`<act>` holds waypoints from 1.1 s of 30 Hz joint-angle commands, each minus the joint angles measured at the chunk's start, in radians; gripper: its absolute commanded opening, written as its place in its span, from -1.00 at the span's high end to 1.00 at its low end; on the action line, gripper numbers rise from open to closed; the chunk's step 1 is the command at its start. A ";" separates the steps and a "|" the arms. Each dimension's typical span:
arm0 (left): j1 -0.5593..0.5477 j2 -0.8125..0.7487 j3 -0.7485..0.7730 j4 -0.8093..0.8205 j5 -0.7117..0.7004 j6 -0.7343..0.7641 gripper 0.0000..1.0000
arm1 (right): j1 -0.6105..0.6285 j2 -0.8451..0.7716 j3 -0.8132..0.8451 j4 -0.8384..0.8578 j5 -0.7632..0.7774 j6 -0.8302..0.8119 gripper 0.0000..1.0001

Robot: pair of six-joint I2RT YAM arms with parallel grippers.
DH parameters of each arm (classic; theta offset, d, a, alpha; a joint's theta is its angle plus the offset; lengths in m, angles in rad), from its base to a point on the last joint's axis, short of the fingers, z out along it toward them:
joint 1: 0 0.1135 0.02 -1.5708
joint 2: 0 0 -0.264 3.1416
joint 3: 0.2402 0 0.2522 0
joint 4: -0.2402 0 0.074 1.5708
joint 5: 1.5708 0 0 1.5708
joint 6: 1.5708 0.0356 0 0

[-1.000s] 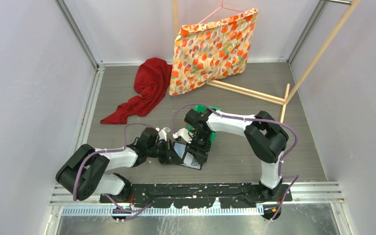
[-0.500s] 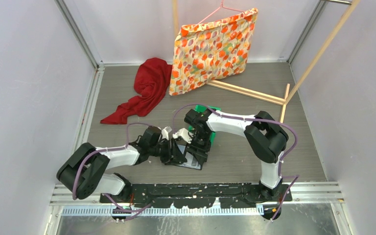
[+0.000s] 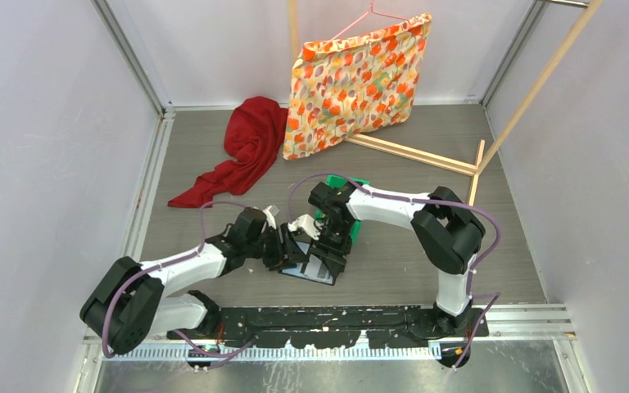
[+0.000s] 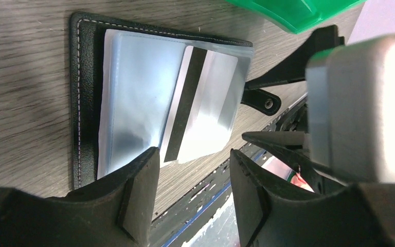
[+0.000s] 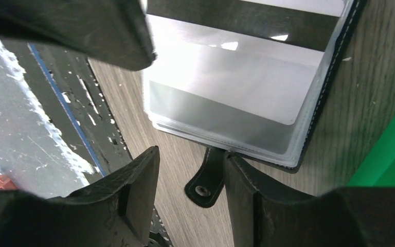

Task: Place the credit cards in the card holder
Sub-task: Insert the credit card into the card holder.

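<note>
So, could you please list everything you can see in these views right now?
card holder: one, black with shiny grey pocket pages, open flat on the table
credit card: one clearly seen, pale grey with a black stripe, at the pocket pages
green tray: one, green, just beyond the holder, mostly hidden by the right arm
cloth: one, red, heaped far left
fabric bag: one, orange floral, hanging at the back
wooden frame: one, pale, back right
table: one, grey wood-grain
left gripper: black, open, over the holder
right gripper: black, open, over the holder's snap-tab end
</note>
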 commanded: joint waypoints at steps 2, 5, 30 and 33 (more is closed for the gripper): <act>0.003 0.017 0.038 0.007 -0.041 0.018 0.01 | -0.026 -0.118 -0.010 0.004 -0.098 -0.026 -0.08; 0.002 0.037 0.043 0.027 -0.050 0.015 0.09 | -0.056 -0.148 -0.030 0.004 -0.131 -0.039 -0.08; -0.028 0.203 0.109 0.042 -0.046 0.055 0.51 | -0.050 -0.057 -0.114 0.192 0.015 0.090 0.34; -0.047 0.207 0.112 0.061 -0.024 0.041 0.47 | -0.049 -0.052 -0.109 0.197 0.016 0.098 0.34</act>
